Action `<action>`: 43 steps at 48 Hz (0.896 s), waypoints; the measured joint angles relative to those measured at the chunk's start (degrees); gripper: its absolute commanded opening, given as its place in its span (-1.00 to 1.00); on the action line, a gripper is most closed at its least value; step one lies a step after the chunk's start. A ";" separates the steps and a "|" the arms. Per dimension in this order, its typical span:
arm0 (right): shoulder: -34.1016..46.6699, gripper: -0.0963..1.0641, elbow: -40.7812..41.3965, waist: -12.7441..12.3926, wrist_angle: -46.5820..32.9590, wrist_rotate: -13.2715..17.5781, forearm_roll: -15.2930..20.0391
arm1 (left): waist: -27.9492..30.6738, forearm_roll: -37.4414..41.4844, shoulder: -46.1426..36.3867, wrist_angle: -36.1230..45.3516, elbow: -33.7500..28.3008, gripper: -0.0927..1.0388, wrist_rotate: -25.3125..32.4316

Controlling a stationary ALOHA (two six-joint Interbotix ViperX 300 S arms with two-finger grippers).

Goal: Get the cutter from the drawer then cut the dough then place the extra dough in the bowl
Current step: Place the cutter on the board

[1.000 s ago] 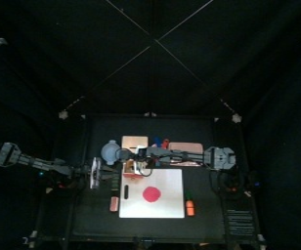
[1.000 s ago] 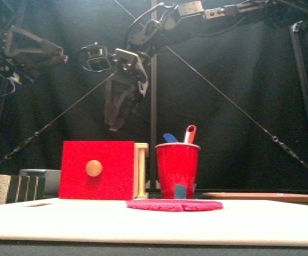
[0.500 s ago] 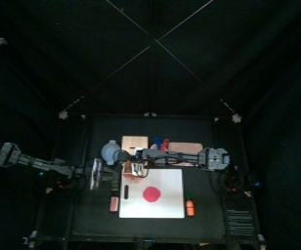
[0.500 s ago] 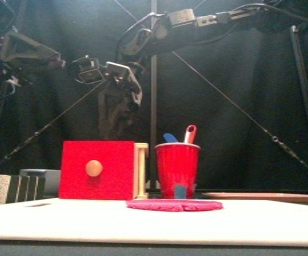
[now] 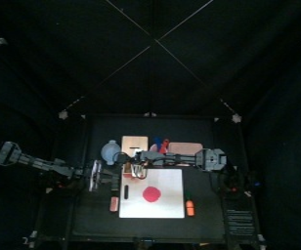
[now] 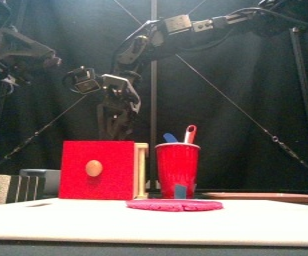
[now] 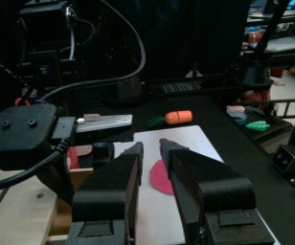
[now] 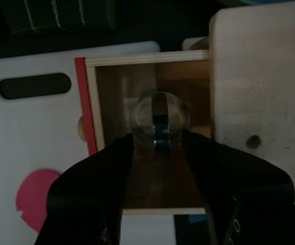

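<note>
**Progress.** The drawer (image 8: 127,105) of the wooden box (image 6: 141,165) is standing pulled out, so the opening step is looking done. The cutter (image 8: 157,122) is lying inside the drawer, not yet lifted. The right hand (image 8: 158,148) is hovering directly over it with its jaws spread wide on either side of the strap handle and gripping nothing. The left hand (image 7: 150,148) is waiting over the counter's left part, holding nothing and showing only a narrow gap between its jaws. Fetching, cutting and moving the leftover dough all appear to be remaining.

**Task items.**
- Cutter: a round metal ring with a broad, flat strap handle, looking light and rigid.
- Dough (image 5: 150,193): a flat red disc, whole and uncut, lying at the middle of the board (image 5: 173,181).
- Board: white, flat and smooth, lying toward the front edge of the counter (image 5: 88,210).
- Bowl (image 5: 110,151): blue-grey and rounded, sitting near the counter's back-left part beside the box. Its contents are not showing.

**Other.**
- Box: pale wood with a red drawer front bearing a round wooden knob, standing at the board's back edge.
- Red cup (image 6: 177,170): smooth plastic, standing beside the box and holding a blue and a red knife.
</note>
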 measured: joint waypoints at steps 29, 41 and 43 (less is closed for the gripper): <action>1.67 0.03 -1.67 0.00 0.97 0.00 -0.18 | -0.09 0.09 0.00 0.00 0.35 0.31 0.00; 1.67 0.03 -5.89 0.88 5.80 0.00 -0.26 | -0.09 0.09 0.00 0.00 0.35 0.31 0.09; 1.58 0.03 -6.94 1.05 6.94 0.09 -0.26 | -0.09 0.09 0.00 0.09 0.35 0.31 0.09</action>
